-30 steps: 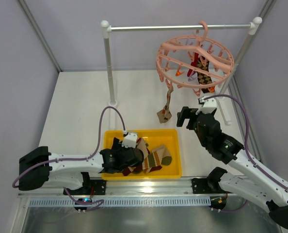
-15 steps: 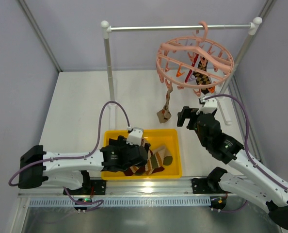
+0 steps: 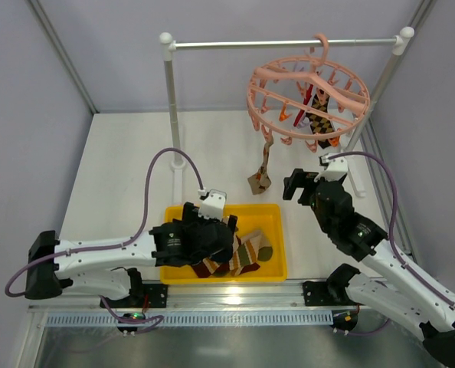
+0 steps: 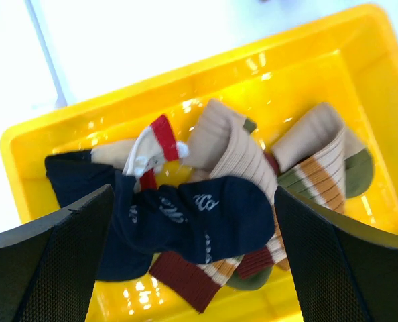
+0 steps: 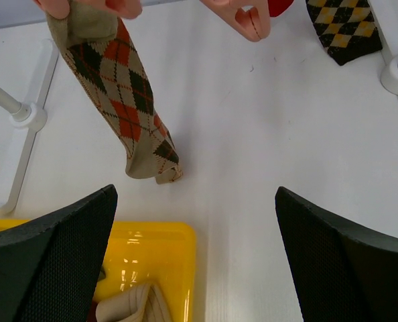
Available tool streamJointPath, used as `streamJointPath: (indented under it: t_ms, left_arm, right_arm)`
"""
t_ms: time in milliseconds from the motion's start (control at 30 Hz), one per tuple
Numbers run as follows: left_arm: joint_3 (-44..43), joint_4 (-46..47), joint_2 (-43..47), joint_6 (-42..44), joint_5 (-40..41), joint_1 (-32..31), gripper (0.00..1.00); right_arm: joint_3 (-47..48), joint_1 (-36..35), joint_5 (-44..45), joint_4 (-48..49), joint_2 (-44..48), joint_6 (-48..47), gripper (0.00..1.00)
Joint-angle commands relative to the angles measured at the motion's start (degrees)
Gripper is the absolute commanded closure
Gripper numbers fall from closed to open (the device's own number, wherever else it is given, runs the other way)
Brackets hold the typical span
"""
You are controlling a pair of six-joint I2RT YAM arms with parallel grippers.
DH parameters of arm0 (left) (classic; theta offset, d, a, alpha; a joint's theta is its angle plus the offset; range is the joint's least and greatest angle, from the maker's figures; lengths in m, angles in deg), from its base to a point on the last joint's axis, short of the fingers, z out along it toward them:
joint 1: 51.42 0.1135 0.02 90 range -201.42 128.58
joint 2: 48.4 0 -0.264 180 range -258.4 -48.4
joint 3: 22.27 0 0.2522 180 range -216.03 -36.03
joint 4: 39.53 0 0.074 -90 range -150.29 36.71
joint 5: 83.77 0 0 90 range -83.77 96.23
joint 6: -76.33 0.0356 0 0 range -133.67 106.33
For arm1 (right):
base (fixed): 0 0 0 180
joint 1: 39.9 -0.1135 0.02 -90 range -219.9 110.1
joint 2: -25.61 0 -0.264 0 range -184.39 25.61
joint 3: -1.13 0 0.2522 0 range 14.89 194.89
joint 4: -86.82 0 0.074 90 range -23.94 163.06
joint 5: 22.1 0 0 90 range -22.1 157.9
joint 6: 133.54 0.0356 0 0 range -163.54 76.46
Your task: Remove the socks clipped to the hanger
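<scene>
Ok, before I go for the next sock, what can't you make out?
Right wrist view: the top edge cuts off where the brown argyle sock is clipped.
Top view: socks inside the hanger overlap, count unclear.
Left wrist view: navy sock hides whatever lies under it in the yellow bin.

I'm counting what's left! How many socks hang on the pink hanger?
3: a tan argyle sock at the hanger's near-left rim, a black-and-yellow argyle one and a red one inside. Others may hide.
</scene>
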Motion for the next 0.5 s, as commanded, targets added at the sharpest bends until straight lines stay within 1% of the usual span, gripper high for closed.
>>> streamJointPath:
  t_ms: [0, 33, 100, 133, 167, 200, 233, 300, 333, 367, 400, 467]
  left_arm:
    - [-2.31, 9.2, 2.11, 7.29, 2.91, 1.0, 0.01]
    - [-2.13, 11.43, 2.11, 8.8, 1.6, 2.14, 0.0]
    - [-1.78, 16.7, 1.59, 11.52, -3.49, 4.43, 0.0]
    - [-1.69, 21.86, 1.24, 13.36, -5.25, 7.14, 0.0]
    - [-1.87, 24.34, -0.07, 14.34, -8.84, 8.21, 0.0]
    - [-2.04, 26.98, -0.87, 15.22, -10.26, 9.78, 0.0]
    - [-2.39, 32.4, -1.83, 17.58, -11.32, 10.06, 0.0]
    - [-4.41, 36.48, -5.52, 19.7, -12.91, 10.67, 0.0]
    - [-5.29, 39.02, -6.75, 21.19, -14.22, 12.33, 0.0]
    - [-7.04, 41.22, -9.81, 21.38, -16.15, 13.74, 0.0]
    - [-7.84, 42.64, -11.15, 21.03, -21.74, 15.23, 0.0]
    - [-9.68, 46.58, -14.31, 19.11, -26.43, 20.06, 0.0]
  right_arm:
    - [-1.15, 1.99, -3.3, 3.45, 0.12, 0.36, 0.0]
    - [-1.33, 2.35, -3.83, 3.72, 0.03, 0.36, 0.0]
    - [-1.86, 3.4, -5.15, 4.42, 0.29, 0.63, 0.0]
    - [-2.03, 3.75, -5.59, 4.6, 0.56, 0.63, 0.0]
    - [-2.21, 4.02, -5.94, 4.68, 0.99, 0.72, 0.0]
    - [-2.47, 4.45, -6.3, 4.77, 1.43, 0.72, 0.0]
    - [-2.65, 4.72, -6.47, 4.77, 1.79, 0.63, 0.0]
    - [-2.82, 5.33, -6.56, 4.16, 3.02, 0.63, 0.0]
    - [-2.91, 5.42, -6.56, 3.9, 3.63, 0.63, 0.0]
    - [-3.0, 5.69, -6.65, 3.72, 4.59, 0.54, 0.0]
    - [-3.0, 5.86, -6.83, 3.2, 5.12, 0.45, 0.0]
    - [-2.91, 6.3, -6.92, 2.58, 6.27, 0.45, 0.0]
